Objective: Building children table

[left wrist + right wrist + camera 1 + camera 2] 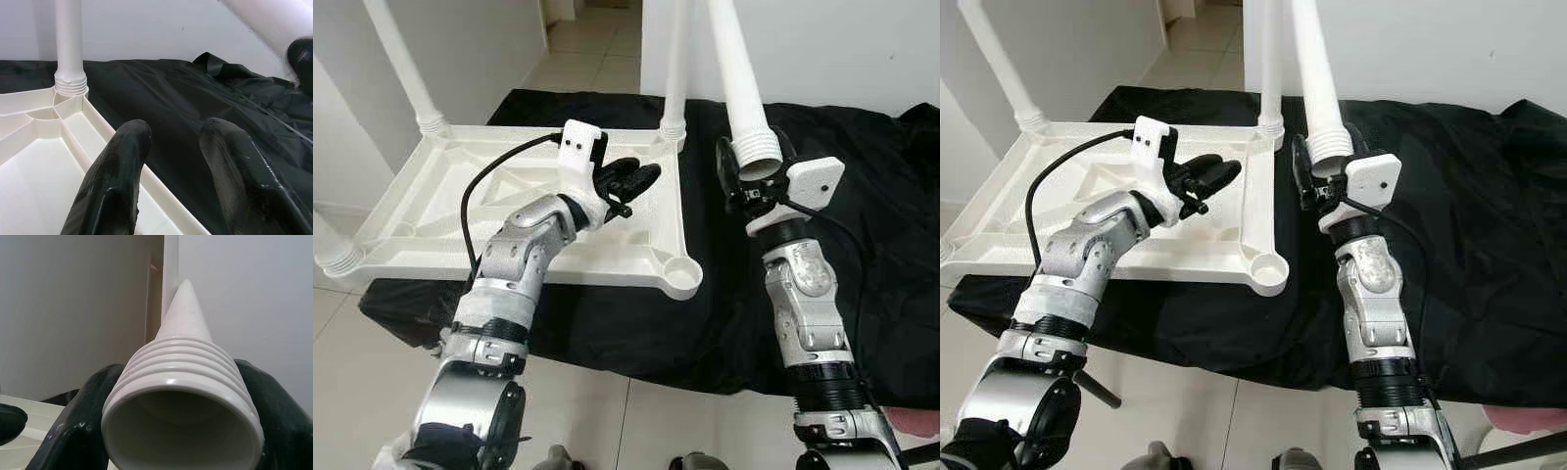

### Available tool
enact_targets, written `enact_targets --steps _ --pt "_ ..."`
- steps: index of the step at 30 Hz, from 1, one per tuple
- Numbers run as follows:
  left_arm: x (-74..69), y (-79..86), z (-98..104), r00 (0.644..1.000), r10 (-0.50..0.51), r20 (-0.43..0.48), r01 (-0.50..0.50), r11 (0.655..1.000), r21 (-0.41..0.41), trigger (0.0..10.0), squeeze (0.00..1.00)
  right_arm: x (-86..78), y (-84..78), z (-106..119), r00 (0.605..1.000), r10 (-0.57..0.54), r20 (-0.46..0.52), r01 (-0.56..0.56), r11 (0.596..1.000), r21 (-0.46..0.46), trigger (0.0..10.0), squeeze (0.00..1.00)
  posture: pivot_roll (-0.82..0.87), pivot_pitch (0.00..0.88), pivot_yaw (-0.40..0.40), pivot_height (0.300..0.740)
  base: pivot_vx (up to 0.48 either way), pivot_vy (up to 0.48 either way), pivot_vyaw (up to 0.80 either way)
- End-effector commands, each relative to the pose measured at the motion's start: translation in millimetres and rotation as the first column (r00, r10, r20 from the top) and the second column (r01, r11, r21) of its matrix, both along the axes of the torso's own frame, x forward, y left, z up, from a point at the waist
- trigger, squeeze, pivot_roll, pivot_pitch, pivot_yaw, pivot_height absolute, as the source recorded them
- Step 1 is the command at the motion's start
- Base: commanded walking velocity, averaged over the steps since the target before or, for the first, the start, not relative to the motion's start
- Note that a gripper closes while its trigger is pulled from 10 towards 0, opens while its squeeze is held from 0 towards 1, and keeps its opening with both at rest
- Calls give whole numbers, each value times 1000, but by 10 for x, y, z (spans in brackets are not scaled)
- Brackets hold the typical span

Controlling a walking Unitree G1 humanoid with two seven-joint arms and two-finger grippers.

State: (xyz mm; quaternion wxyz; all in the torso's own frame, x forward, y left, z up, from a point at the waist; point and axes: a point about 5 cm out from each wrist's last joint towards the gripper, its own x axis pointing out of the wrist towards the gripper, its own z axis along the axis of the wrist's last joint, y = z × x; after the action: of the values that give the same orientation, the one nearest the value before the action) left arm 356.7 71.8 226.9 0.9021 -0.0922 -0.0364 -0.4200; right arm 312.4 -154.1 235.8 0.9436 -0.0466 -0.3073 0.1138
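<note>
A white moulded-plastic children's table top (431,211) lies upside down on a black cloth-draped bench (862,186), its ribbed underside facing up and its left part overhanging the bench's left edge. White tapered plastic legs are already screwed into three of its corner sockets: one at the far left corner (406,69), one at the far right corner (675,69) and one at the near left corner (331,250). The round socket (677,270) at the near right corner stands open, close to the bench's front edge.

The left gripper (641,179) hovers over the right side of the upturned table top, near its far right corner, its two long black fingers (115,181) spread apart and grasping nothing.

The right gripper (752,176) is held above the black cloth just beside the table top's right edge. Its fingers (73,435) are clamped on either side of a fourth white tapered plastic leg (736,69), gripping it at the threaded collar (183,367). The leg rises upward and slightly to the left from the gripper, with its hollow threaded end pointing down toward the wrist camera.

A pale tiled floor (597,59) and white walls lie beyond the bench.
</note>
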Motion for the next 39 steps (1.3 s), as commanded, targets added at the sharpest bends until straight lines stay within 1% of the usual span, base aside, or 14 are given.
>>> enact_targets --steps 1,4,9,15,23,24,25,26,27,28,29,30,35,39 --pt "2 -8 32 999 -26 21 26 1000 4 10000 0 -23 89 142 997 52 62 -51 999 -18 10000 0 -120 0 53 740 0 0 0" --pt "38 -13 107 998 -48 38 48 999 12 10000 0 -61 55 429 981 48 189 -45 999 -17 10000 0 -121 0 84 740 0 0 0" --pt "58 -21 134 997 -66 42 65 998 25 10000 0 -117 126 618 957 72 282 -64 997 -38 10000 0 -115 0 105 740 0 0 0" --pt "88 -4 170 996 -81 42 79 996 34 10000 0 -187 204 795 925 102 366 -80 994 -74 10000 0 -112 0 124 740 0 0 0" --pt "90 23 306 983 -181 5 181 981 -66 10000 0 -223 239 807 917 124 379 -89 990 -109 10000 0 -107 0 122 740 0 0 0" --pt "76 61 406 967 -254 -8 250 957 -147 10000 153 -236 240 773 920 133 367 -95 988 -121 10000 0 -104 0 117 740 0 0 0" --pt "76 61 406 967 -254 -8 250 957 -147 10000 153 -236 240 773 920 133 367 -95 988 -121 10000 0 -104 0 117 740 0 0 0" --pt "62 115 516 944 -331 -17 317 916 -246 10000 1000 -251 237 736 924 140 355 -96 986 -138 10000 0 -102 0 110 740 0 0 0" --pt "62 115 516 944 -331 -17 317 916 -246 10000 1000 -251 237 736 924 140 355 -96 986 -138 10000 0 -102 0 110 740 0 0 0" --pt "26 169 628 907 -422 -6 395 853 -341 10000 1000 -265 226 698 929 146 339 -99 984 -151 10000 0 -97 0 98 740 0 0 0" --pt "26 169 628 907 -422 -6 395 853 -341 10000 1000 -265 226 698 929 146 339 -99 984 -151 10000 0 -97 0 98 740 0 0 0" --pt "-67 256 817 826 -561 60 529 734 -425 10000 1000 -306 203 600 940 161 300 -108 977 -185 10000 0 -101 0 84 740 0 0 0" --pt "-114 306 906 775 -625 99 593 664 -455 10000 1000 -344 192 498 950 174 258 -122 971 -207 10000 0 -111 0 77 740 0 0 0" --pt "-114 301 918 769 -630 103 600 658 -455 10000 1000 -364 192 439 955 180 235 -130 969 -212 10000 0 -116 0 74 740 0 0 0"
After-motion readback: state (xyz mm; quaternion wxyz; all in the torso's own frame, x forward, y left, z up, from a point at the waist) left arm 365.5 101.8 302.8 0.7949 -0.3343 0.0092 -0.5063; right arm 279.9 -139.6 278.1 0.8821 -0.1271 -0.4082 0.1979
